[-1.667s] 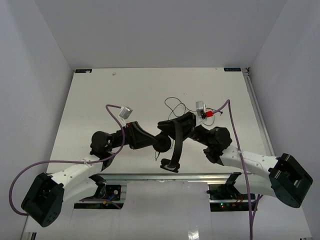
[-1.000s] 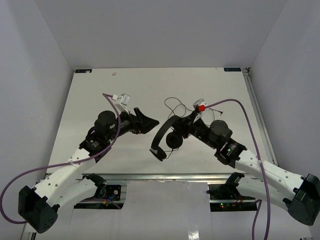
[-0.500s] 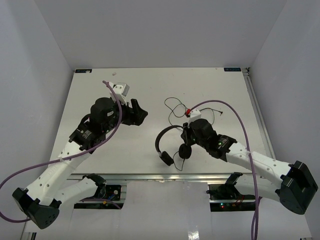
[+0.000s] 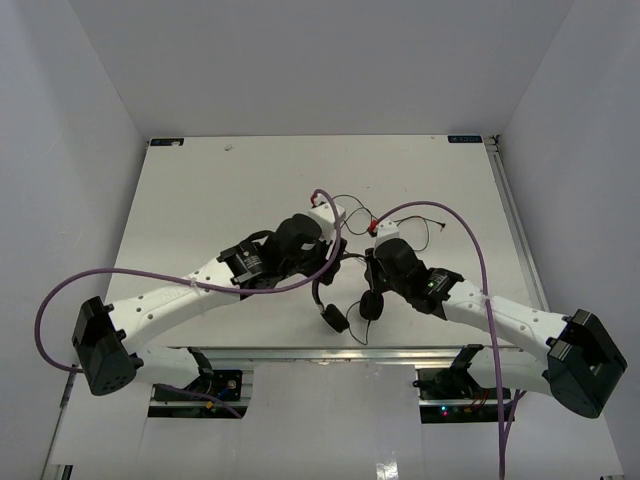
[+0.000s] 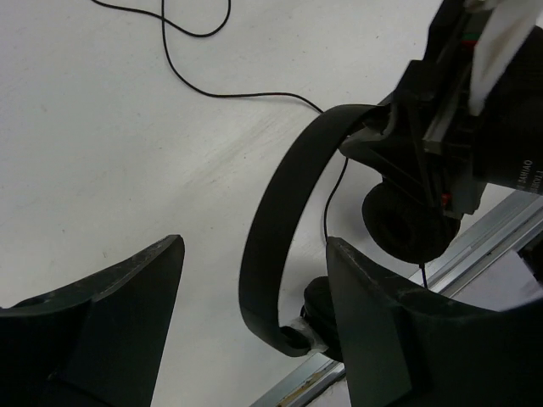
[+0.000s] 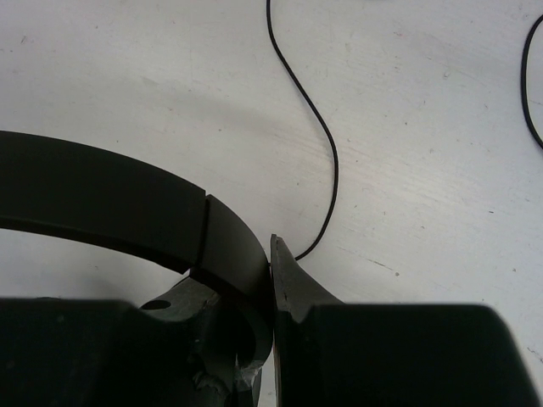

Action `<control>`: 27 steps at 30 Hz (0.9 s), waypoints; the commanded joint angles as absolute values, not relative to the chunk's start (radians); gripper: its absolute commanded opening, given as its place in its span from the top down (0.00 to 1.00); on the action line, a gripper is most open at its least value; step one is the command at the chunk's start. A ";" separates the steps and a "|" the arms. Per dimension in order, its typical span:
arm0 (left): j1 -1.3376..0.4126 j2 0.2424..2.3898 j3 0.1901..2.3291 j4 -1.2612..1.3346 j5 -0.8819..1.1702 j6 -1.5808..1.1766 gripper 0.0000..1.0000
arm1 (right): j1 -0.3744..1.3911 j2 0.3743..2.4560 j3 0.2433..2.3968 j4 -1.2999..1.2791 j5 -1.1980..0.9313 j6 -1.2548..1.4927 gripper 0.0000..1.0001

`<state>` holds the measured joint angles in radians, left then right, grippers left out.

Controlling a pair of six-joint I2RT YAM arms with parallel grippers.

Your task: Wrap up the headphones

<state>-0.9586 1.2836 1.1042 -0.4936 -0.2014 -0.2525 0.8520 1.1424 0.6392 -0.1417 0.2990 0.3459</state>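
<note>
— Where has your left arm gone?
— You swung it in from the left side. The left fingers [image 5: 127, 297] now stand spread, one each side of the headband of the headphones [image 4: 335, 319].
— And your right?
— The right fingers [image 6: 382, 339] stay clenched on that headband beside an earcup, at the tabletop [image 4: 200, 200] near edge, centre.

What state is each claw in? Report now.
Left claw: open, holding nothing.
Right claw: shut on the headband of the headphones.
</note>
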 commanded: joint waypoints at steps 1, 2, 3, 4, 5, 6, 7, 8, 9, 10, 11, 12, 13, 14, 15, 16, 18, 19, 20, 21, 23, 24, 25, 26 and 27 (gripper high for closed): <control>-1.038 1.287 1.183 -0.486 -0.395 -0.195 0.22 | 0.851 1.140 0.682 -0.110 0.334 0.380 0.92; -1.059 1.294 1.185 -0.476 -0.404 -0.182 0.22 | 0.851 1.139 0.679 -0.110 0.335 0.380 0.92; -1.074 1.301 1.187 -0.469 -0.413 -0.175 0.22 | 0.851 1.137 0.677 -0.110 0.336 0.382 0.92; -1.089 1.309 1.189 -0.466 -0.431 -0.167 0.23 | 0.851 1.134 0.675 -0.110 0.337 0.385 0.92; -1.103 1.319 1.190 -0.464 -0.453 -0.153 0.23 | 0.851 1.129 0.673 -0.110 0.337 0.387 0.92; -1.113 1.332 1.190 -0.461 -0.472 -0.140 0.24 | 0.850 1.127 0.671 -0.110 0.336 0.388 0.92; -1.120 1.342 1.190 -0.460 -0.487 -0.129 0.25 | 0.850 1.123 0.670 -0.110 0.336 0.389 0.92; -1.126 1.351 1.188 -0.459 -0.501 -0.120 0.25 | 0.850 1.119 0.669 -0.110 0.337 0.391 0.92; -1.131 1.360 1.187 -0.458 -0.514 -0.111 0.26 | 0.850 1.114 0.669 -0.110 0.337 0.393 0.92; -1.135 1.367 1.184 -0.453 -0.524 -0.106 0.27 | 0.851 1.109 0.667 -0.110 0.333 0.393 0.92; -1.137 1.379 1.181 -0.450 -0.531 -0.100 0.27 | 0.850 1.108 0.667 -0.110 0.328 0.393 0.92; -1.137 1.383 1.178 -0.445 -0.541 -0.096 0.29 | 0.850 1.103 0.667 -0.110 0.325 0.393 0.92; -1.137 1.386 1.175 -0.439 -0.551 -0.093 0.30 | 0.850 1.099 0.667 -0.110 0.321 0.393 0.92; -1.138 1.387 1.171 -0.431 -0.552 -0.078 0.32 | 0.850 1.093 0.666 -0.110 0.319 0.393 0.92; -1.138 1.386 1.165 -0.411 -0.554 -0.065 0.34 | 0.850 1.089 0.664 -0.110 0.317 0.394 0.92; -1.138 1.385 1.158 -0.391 -0.557 -0.053 0.35 | 0.850 1.086 0.663 -0.110 0.314 0.396 0.92; -1.138 1.385 1.144 -0.367 -0.558 -0.033 0.37 | 0.850 1.080 0.661 -0.109 0.303 0.397 0.92; -1.138 1.385 1.137 -0.351 -0.558 -0.021 0.37 | 0.850 1.078 0.660 -0.109 0.298 0.397 0.92; -1.138 1.385 1.129 -0.334 -0.557 -0.008 0.37 | 0.850 1.077 0.660 -0.109 0.293 0.397 0.92; -1.138 1.387 1.126 -0.320 -0.558 -0.007 0.37 | 0.850 1.077 0.660 -0.108 0.290 0.397 0.92; -1.138 1.391 1.122 -0.298 -0.557 0.014 0.38 | 0.851 1.077 0.660 -0.107 0.284 0.397 0.92; -1.138 1.396 1.122 -0.291 -0.557 0.030 0.39 | 0.851 1.078 0.660 -0.107 0.282 0.397 0.92; -1.139 1.404 1.123 -0.285 -0.558 0.033 0.39 | 0.850 1.080 0.660 -0.106 0.279 0.397 0.92; -1.140 1.412 1.125 -0.281 -0.559 0.036 0.40 | 0.850 1.082 0.660 -0.106 0.277 0.397 0.92; -1.140 1.419 1.129 -0.281 -0.564 0.037 0.41 | 0.850 1.084 0.662 -0.105 0.276 0.397 0.92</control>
